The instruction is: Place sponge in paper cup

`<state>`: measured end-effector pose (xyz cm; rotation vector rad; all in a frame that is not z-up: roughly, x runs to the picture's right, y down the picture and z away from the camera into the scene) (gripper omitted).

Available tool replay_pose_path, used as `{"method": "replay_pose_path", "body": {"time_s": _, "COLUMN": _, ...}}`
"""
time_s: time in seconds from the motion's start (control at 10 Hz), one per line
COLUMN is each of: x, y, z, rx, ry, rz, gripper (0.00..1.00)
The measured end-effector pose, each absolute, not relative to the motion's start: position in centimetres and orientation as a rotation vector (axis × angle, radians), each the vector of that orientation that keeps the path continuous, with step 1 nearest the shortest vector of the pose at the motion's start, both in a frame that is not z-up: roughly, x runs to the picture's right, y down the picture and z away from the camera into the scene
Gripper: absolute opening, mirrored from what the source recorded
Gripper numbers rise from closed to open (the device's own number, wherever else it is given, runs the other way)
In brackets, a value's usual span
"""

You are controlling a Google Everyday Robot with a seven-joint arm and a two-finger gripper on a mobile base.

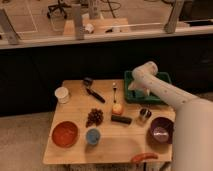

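A wooden tabletop point(120, 145) stands in a dim room. Near the front sit a round orange bowl point(65, 134), a small blue cup point(92, 136) and a round purple bowl point(161, 131). Farther back on the left stands the white paper cup point(62, 94). At the back right, the white arm's pincer point(134, 87) hangs over the green plastic tray point(129, 76), well apart from the paper cup. The pincer is wide open, and I cannot see the sponge.

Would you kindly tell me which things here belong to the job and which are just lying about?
Job: paper cup, far left; gripper, over the green tray; the sponge itself is not clearly visible.
Lying about: red bowl, blue cup, grapes, fork, metal can, purple bowl.
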<state>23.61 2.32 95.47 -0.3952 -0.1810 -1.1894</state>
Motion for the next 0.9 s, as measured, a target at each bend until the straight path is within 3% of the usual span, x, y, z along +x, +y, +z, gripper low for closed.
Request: {"method": "replay_pose_path", "body": {"time_s": 0.9, "x": 23.3, "y": 4.7, "z": 96.4, "rx": -0.413, "ry": -0.22, "rz": -1.204, "gripper": 0.8}}
